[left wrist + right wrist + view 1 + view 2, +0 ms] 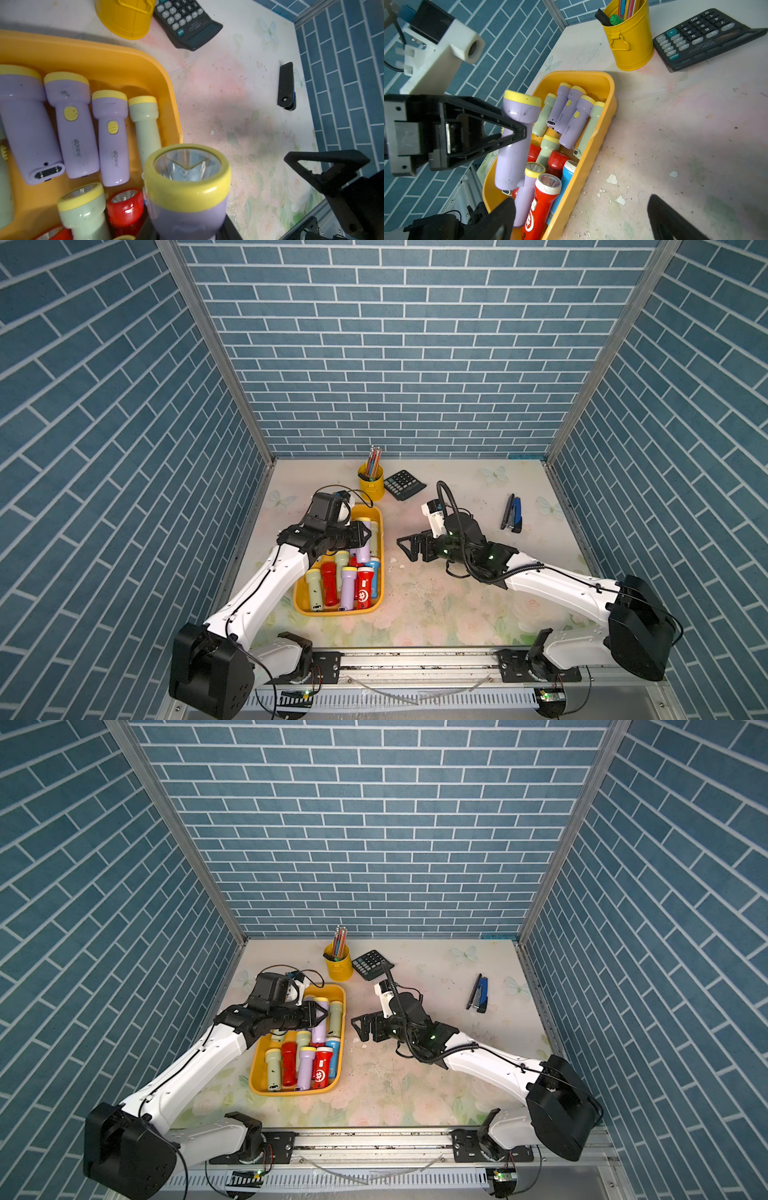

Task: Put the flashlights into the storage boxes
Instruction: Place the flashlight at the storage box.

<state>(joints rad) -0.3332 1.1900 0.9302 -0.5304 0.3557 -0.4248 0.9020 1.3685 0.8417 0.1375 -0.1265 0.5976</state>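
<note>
My left end effector (520, 133) clenches a lilac, yellow-headed flashlight (513, 162) just below its head, tilted above the crowded orange-yellow tray (611, 99), a grip only the right wrist view shows sideways; my right end effector (406, 549) hangs released beside the tray.

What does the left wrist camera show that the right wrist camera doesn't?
Only the left wrist view shows the stapler lying near the wall, and it looks straight into the lens of the held lilac flashlight. Only the right wrist view shows the left gripper clamped on that flashlight's body over the tray, and the pens standing in the yellow cup. Both show the tray, the lilac flashlights lying in it, the cup and the calculator.
</note>
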